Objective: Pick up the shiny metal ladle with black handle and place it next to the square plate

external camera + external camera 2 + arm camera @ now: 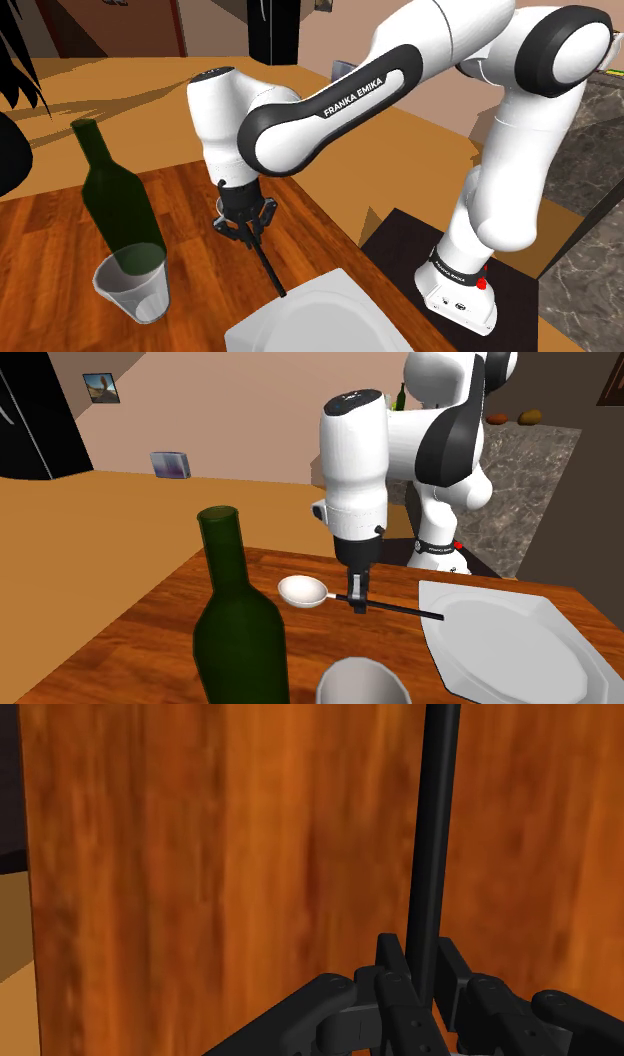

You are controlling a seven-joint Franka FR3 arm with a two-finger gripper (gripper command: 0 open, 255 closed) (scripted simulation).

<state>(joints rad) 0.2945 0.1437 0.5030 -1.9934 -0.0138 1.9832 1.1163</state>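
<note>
The ladle has a pale shiny bowl (302, 592) and a long thin black handle (400, 609). It lies level over the wooden table (150, 642), its handle end reaching the rim of the white square plate (500, 642). I cannot tell whether it touches the wood. My gripper (357, 602) points straight down and is shut on the handle near the bowl. In the wrist view the fingers (395, 969) clasp the black handle (435, 854) between them. From the shoulder, the gripper (245, 228) holds the handle (270, 270), which slants toward the plate (310, 320).
A tall dark green bottle (115, 195) and a clear cup (133, 287) stand at the shoulder view's left, close to the ladle's bowl end. The arm's stand (460, 290) sits beyond the table's edge on a dark surface.
</note>
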